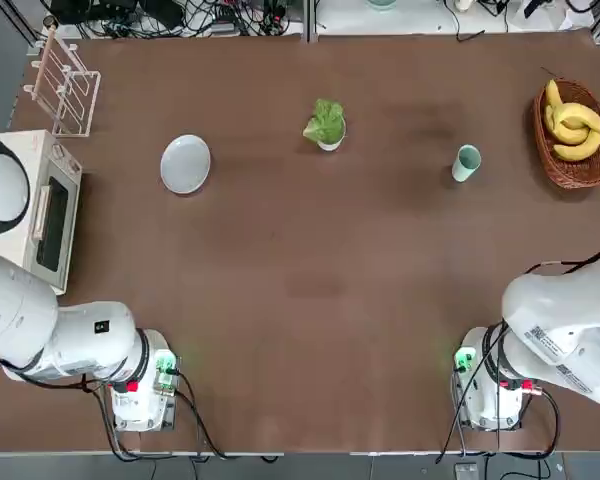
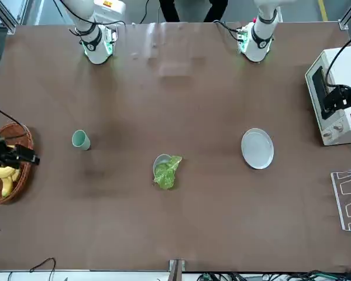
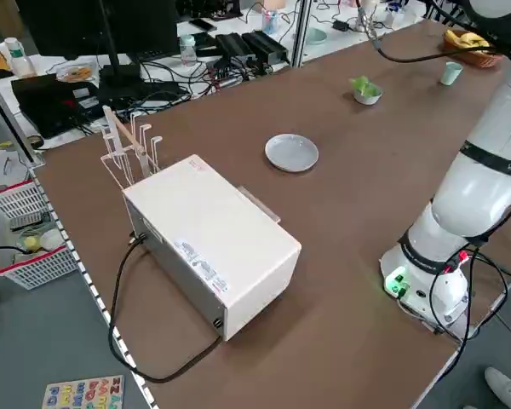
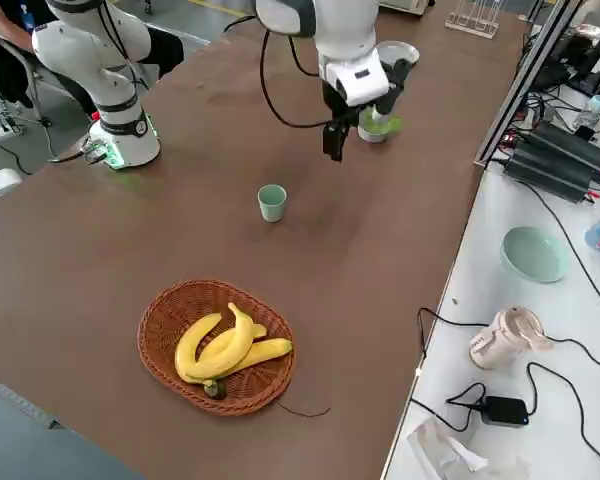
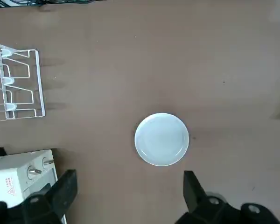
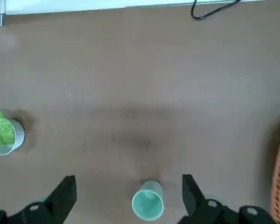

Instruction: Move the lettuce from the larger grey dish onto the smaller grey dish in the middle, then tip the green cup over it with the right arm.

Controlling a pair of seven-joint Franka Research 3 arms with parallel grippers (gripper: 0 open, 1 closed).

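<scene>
Lettuce (image 1: 326, 122) sits in the smaller grey dish (image 3: 368, 98), toward the tabletop's (image 1: 310, 260) far edge, with the larger grey dish (image 1: 185, 164) bare to its left. From overhead the crinkled leaves cover most of the bowl; the front view shows more of its smooth, pale rim, the leaves spilling over one side. The plate is round, shallow and glossy.

The green cup (image 1: 466, 162), plain and tapered, stands upright between bowl and wicker basket (image 4: 216, 347), which lies by the right edge near the far corner. Bananas (image 4: 232, 345) fill the basket; the right side view also shows a small dark item (image 4: 215, 389) beneath them.

The left gripper (image 5: 130, 176) hangs above the left edge, by the white oven (image 3: 211, 243), fingers spread. The right gripper (image 6: 129, 177) is over the right side, near the green cup, fingers likewise wide apart. The left side view shows the oven's flat top and black cable (image 3: 119, 298); the front view, its knobs. A white wire rack (image 1: 68, 88) stands at the far left corner.
</scene>
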